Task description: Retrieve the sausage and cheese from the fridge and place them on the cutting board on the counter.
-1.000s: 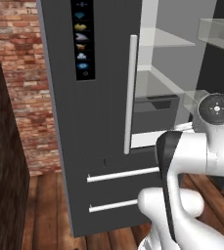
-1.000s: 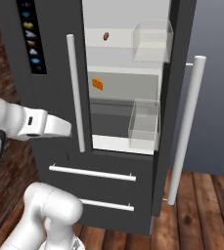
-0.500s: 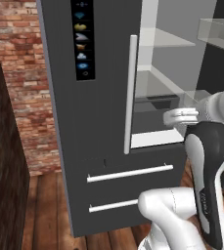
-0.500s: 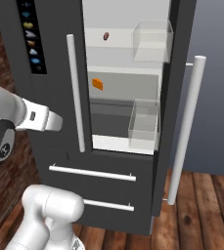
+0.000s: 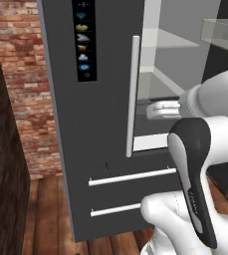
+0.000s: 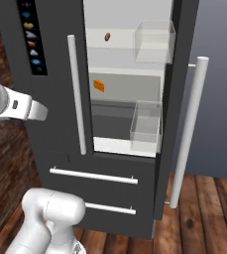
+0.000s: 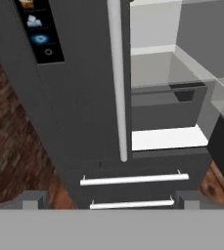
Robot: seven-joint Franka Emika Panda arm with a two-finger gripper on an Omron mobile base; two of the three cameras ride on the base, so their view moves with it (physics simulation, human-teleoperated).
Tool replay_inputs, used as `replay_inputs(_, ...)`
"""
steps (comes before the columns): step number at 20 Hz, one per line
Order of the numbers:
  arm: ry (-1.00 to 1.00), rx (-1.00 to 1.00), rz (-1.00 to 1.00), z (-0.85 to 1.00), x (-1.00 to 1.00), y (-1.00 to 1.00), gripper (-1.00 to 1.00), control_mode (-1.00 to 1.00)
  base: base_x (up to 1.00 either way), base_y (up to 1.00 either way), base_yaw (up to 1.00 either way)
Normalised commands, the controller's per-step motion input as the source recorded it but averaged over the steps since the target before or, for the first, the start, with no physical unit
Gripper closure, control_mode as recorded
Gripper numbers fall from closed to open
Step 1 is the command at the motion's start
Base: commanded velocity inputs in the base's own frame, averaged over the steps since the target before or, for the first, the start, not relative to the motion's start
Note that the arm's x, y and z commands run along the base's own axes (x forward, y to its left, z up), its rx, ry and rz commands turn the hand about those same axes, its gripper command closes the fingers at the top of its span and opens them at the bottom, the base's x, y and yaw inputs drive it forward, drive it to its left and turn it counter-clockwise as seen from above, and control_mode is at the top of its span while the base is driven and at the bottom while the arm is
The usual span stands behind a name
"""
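Observation:
The fridge [image 6: 50, 124] stands in front of me with its left door shut and its right door [image 6: 182, 99] swung open. Inside, the sausage [image 6: 107, 36] is a small reddish-brown piece on the upper shelf. The cheese [image 6: 99, 85] is an orange wedge on the shelf below it. My gripper [image 7: 111, 199] is open, its two grey fingertips [image 7: 33, 197] wide apart with nothing between them. It faces the shut door's long white handle [image 7: 116, 78] from some distance. The cutting board and the counter are out of view.
Two clear bins [image 6: 154, 34] [image 6: 147, 126] hang on the inside of the open door, whose white bar handle [image 6: 187, 134] juts out at the right. Two drawers with white bars [image 6: 92, 176] sit below. A brick wall [image 5: 26, 89] stands left, above a wooden floor [image 6: 204, 208].
My arm has folded, with its elbow swinging forward in the left base view. The hand has drifted left and slightly up. The gripper stays open, and the fridge and food have not moved.

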Motion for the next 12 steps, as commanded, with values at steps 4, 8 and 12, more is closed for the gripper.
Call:
replay_inputs(4,-0.11,0.03,0.0,0.0,0.33,-0.02,-1.0,-1.0,0.0,0.0,0.0)
replay_inputs(8,-0.04,0.0,0.0,0.0,0.56,-0.03,-1.0,-1.0,0.0,0.0,0.0)
replay_inputs(12,0.02,0.0,0.01,0.0,0.9,-0.18,-1.0,-1.0,0.0,0.0,0.0)
